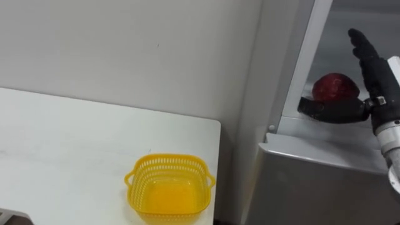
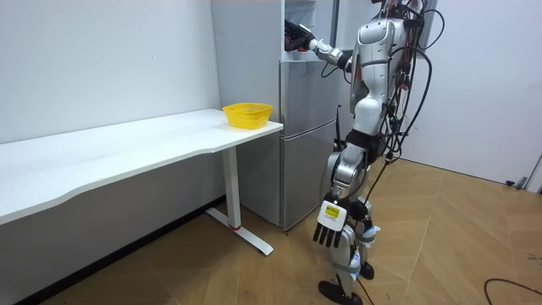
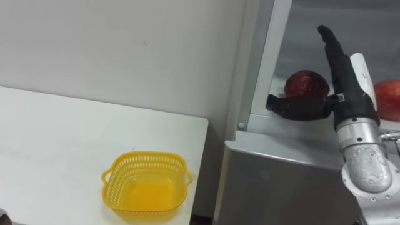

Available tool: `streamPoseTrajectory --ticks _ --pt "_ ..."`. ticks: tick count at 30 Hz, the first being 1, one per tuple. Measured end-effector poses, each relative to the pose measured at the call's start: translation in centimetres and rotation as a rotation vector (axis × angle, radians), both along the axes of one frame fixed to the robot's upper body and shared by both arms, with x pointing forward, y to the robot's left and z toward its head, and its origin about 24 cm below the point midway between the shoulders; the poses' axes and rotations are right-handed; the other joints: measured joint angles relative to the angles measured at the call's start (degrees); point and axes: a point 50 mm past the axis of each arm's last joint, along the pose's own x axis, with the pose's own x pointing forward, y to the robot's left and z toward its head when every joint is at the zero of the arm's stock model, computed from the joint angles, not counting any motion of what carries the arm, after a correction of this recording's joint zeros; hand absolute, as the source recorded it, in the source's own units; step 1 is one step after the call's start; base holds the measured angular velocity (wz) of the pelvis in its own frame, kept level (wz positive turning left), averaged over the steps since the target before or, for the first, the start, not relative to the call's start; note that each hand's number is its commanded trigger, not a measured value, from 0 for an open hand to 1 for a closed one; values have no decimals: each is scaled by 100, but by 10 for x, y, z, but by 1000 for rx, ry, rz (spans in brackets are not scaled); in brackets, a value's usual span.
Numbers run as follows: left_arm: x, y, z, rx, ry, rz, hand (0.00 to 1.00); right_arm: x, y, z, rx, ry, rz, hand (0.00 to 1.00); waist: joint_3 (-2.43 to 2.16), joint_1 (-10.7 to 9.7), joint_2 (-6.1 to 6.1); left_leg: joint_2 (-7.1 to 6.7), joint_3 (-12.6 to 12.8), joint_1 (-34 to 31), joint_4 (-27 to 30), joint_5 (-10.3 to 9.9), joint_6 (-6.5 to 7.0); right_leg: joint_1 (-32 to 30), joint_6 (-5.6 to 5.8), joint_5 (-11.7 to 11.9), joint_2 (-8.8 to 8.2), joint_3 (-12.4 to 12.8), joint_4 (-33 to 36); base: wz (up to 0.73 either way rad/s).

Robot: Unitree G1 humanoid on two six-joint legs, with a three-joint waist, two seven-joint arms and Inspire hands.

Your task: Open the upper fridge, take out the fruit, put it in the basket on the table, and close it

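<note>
Now reaching high into the fridge (image 2: 303, 127) with the right robot hand (image 3: 345, 84). Standing right in front of the fridge, going by the room view.

Holding that robot hand open inside the top part of the fridge: fingers straight up, thumb poking out sideways, low across the front of a dark red apple (image 3: 305, 82). Touching the apple or very close to it, hard to tell which. Not wrapped round it yet.

Resting inside the top part of the fridge, that apple, so not taken out yet. Further right inside the fridge, a second red apple (image 3: 389, 97).

Left of the fridge, a white counter (image 3: 56, 137) with a yellow basket (image 3: 147, 195) near the end closest to the fridge, nothing in it.

Hanging down low in front of the fridge, the left robot hand (image 2: 329, 227), fingers loose.

By the look of it, only the reach done. Left to do, most likely: close round the apple, lift it, pull it out of the fridge, maybe drop it in the basket.
</note>
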Motion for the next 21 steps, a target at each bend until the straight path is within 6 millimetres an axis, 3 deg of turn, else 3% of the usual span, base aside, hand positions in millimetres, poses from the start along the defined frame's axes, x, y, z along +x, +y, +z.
streamPoseTrajectory --ticks 13,17,18,20,21 --pt "7 2 1 6 8 6 0 7 -4 -3 21 86 31 0 4 -70 -42 -4 -39 50 8 1 0 80 -2 -1 12 8 -8 0" --pt "6 2 1 14 24 12 0 20 -12 -5 81 163 28 0 -5 -87 -60 -6 -51 74 7 1 1 75 -1 -4 -8 -3 -17 0" --pt "7 3 1 14 23 12 0 22 -12 -5 85 172 31 25 -7 -89 -63 -6 -49 72 7 1 1 74 -1 -4 -8 -6 -17 0" --pt "8 3 2 13 26 12 0 26 -14 -3 87 205 42 100 -16 -104 -71 -7 -61 70 12 1 1 81 -1 -4 -1 -51 -13 4" --pt "9 3 2 13 26 11 0 27 -15 -4 89 215 43 100 -19 -109 -67 -8 -61 72 14 1 1 85 -1 -3 0 -53 -12 4"
